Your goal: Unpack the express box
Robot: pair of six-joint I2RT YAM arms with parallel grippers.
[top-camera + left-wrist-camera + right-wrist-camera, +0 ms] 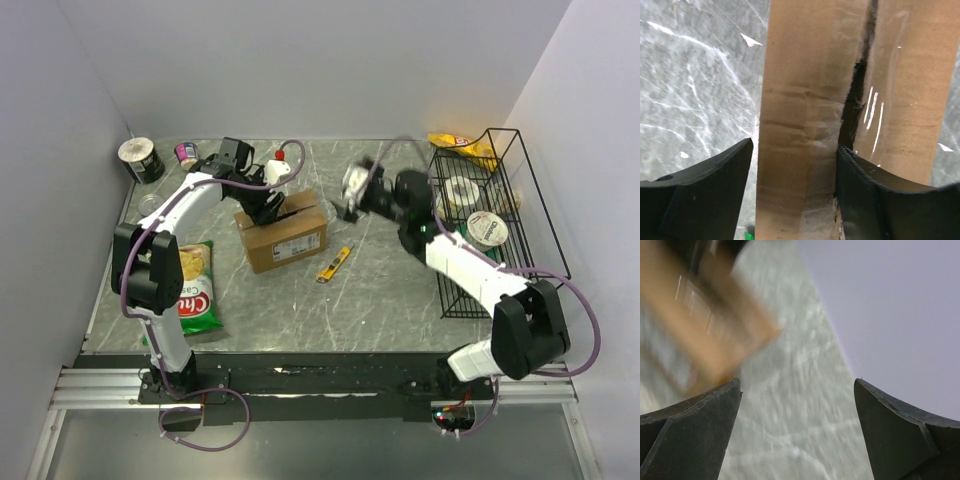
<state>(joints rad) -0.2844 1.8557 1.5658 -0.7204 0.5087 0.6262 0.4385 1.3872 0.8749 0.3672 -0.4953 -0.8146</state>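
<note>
Left tool (pixel 795 147) part open, astride one flap of express box (pixel 800 75) (taped seam split open), right tool (pixel 797 382) wide open, empty

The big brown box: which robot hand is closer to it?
Left. The left gripper is over the box top, one finger at its split seam. The right gripper hangs open off to the box's right.

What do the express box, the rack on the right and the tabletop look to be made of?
Express box: brown matte cardboard, with glossy clear tape glinting along its split seam.
Rack: thin black wire, probably coated metal.
Tabletop: grey veined marble-look surface; stone or laminate, cannot tell.
</note>
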